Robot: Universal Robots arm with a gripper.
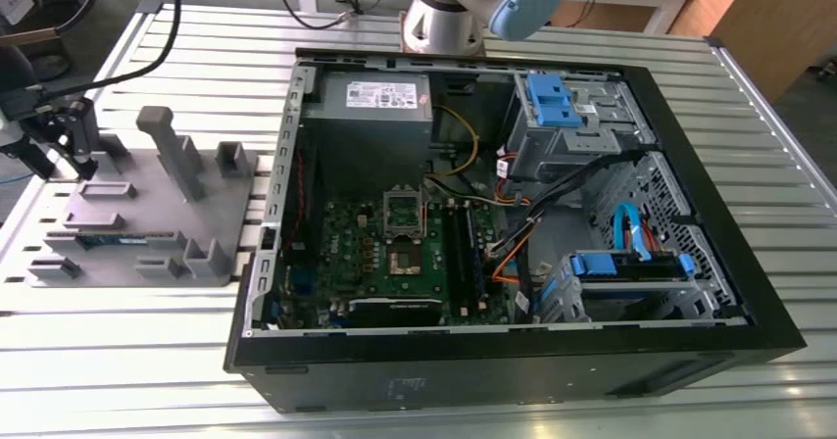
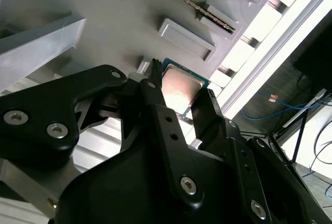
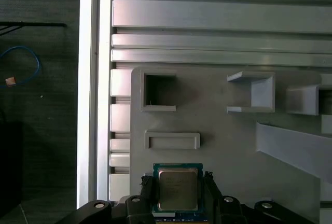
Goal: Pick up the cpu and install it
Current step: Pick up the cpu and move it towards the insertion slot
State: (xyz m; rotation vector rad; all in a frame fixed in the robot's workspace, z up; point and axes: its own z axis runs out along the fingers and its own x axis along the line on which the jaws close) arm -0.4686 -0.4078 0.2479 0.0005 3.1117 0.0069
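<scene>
The cpu [image 3: 178, 192], a small square chip with a silvery top and green rim, sits between my gripper's [image 3: 178, 189] two black fingers over the grey fixture tray [image 3: 223, 141]. In the second wrist view the fingertips press against opposite edges of the cpu [image 2: 180, 85], so the gripper [image 2: 180, 86] is shut on it. The chip is lifted off the tray. In the exterior view the gripper [image 1: 73, 165] hangs over the far corner of the tray [image 1: 196, 214] at the exterior view's left. The open computer case [image 1: 523, 361] lies beside it, with the motherboard's CPU socket [image 1: 403, 255] uncovered.
The tray carries upright grey posts [image 1: 168, 150] and a memory stick [image 1: 98, 235] in a slot. Inside the case are a power supply [image 1: 376, 96], blue drive brackets [image 1: 550, 101] and loose cables [image 1: 523, 233]. Everything rests on a ribbed aluminium table [image 1: 759, 165].
</scene>
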